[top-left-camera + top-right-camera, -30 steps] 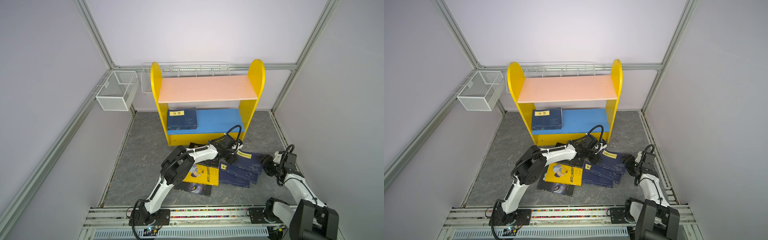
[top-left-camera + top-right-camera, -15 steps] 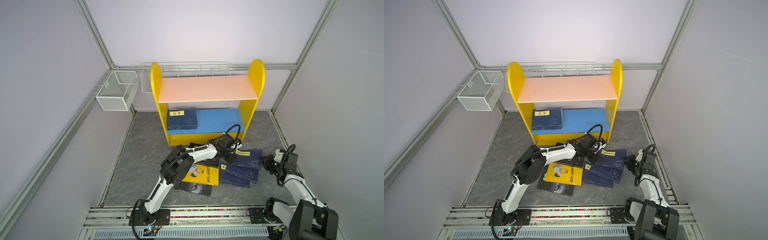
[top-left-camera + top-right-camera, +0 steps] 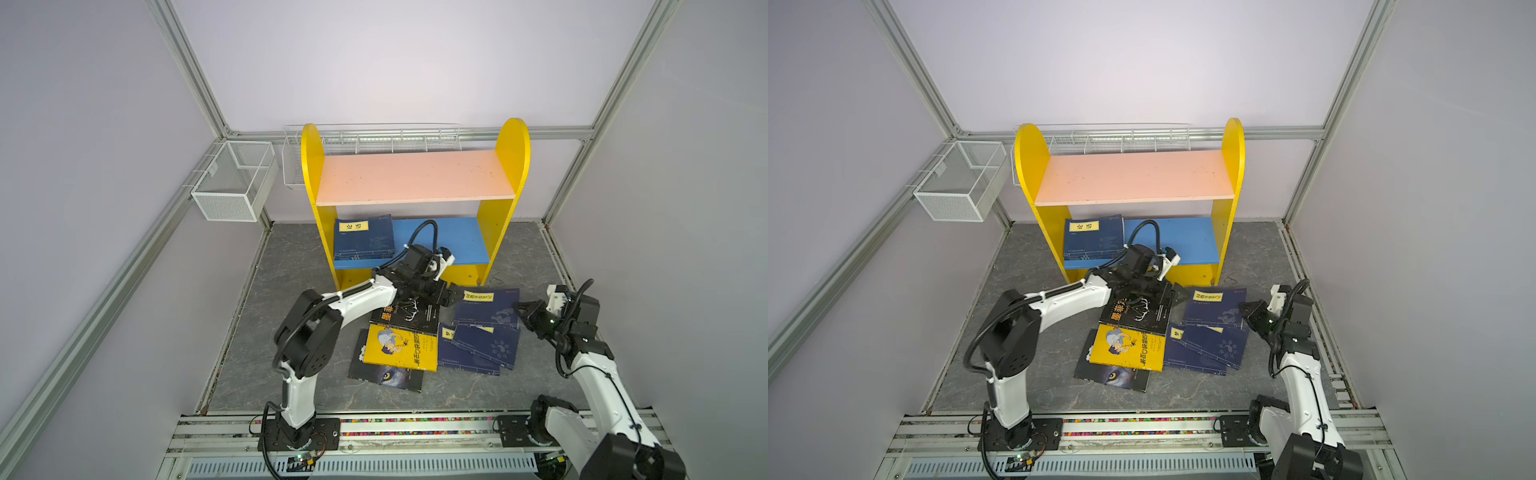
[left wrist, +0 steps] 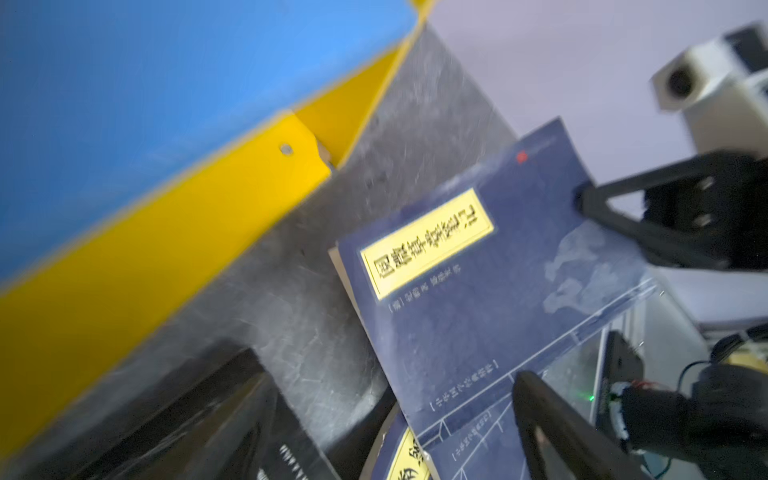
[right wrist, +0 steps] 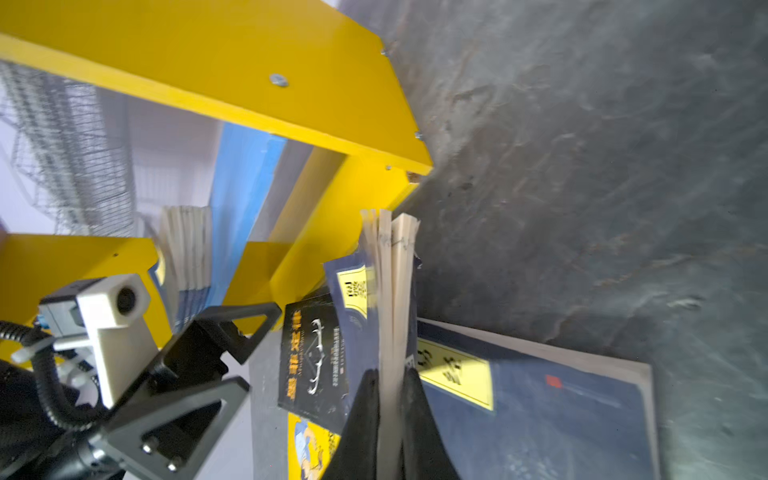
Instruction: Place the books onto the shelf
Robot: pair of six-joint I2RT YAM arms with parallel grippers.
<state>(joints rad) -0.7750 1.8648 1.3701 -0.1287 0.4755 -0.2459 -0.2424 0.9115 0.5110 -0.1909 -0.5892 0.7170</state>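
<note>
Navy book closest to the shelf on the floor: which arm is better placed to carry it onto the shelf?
Right. The right pincer is shut on the edge of the navy book; the left pincer stands open beside it, holding nothing.

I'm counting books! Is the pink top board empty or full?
Empty. The pink board is bare in both top views; the shelved books lie on the blue board below.

The pink upper board [image 3: 411, 176] is open from the front. On the blue lower board [image 3: 457, 243] a navy stack [image 3: 365, 239] fills the left end; the rest is free, but the left arm's cable [image 3: 426, 222] loops across that opening. Loose books [image 3: 401, 347] crowd the floor [image 3: 291, 286] in front.
</note>
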